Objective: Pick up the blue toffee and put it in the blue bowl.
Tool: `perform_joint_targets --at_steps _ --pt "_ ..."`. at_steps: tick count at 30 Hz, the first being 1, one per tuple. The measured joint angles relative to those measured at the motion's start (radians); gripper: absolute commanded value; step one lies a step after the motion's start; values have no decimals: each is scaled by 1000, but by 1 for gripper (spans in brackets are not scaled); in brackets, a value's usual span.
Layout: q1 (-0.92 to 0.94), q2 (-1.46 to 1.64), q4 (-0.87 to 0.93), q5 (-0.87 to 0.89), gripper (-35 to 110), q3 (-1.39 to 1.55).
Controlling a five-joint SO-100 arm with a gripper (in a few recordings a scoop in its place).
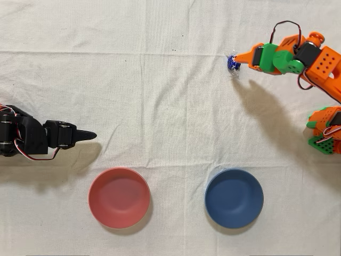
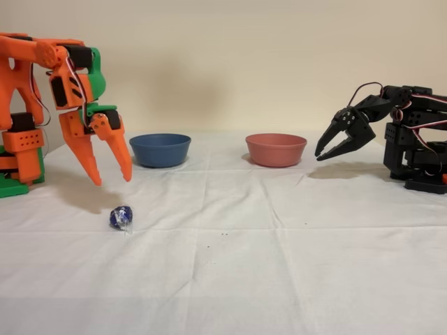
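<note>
— Fixed view first: how does the orange arm's two-finger gripper (image 2: pixel 112 181) stand?
— Fingers spread apart, holding nothing, hanging just above the small foil-wrapped blue toffee (image 2: pixel 121 217) on the white cloth (image 2: pixel 279 244).
— And overhead?
— Its tip (image 1: pixel 238 57) sits right beside the toffee (image 1: pixel 232 64); the round matte blue bowl (image 1: pixel 234 198) lies well apart.

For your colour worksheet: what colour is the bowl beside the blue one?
Red-pink; the bowl shows best in the overhead view.

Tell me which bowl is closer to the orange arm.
The blue bowl: in the overhead view it sits on the orange arm's side, while the red bowl lies nearer the idle black arm.
</note>
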Motion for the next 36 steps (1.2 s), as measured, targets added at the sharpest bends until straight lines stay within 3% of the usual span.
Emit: perform_joint_targets --at_steps 36 --pt "-5 -316 -95 -67 33 -144"
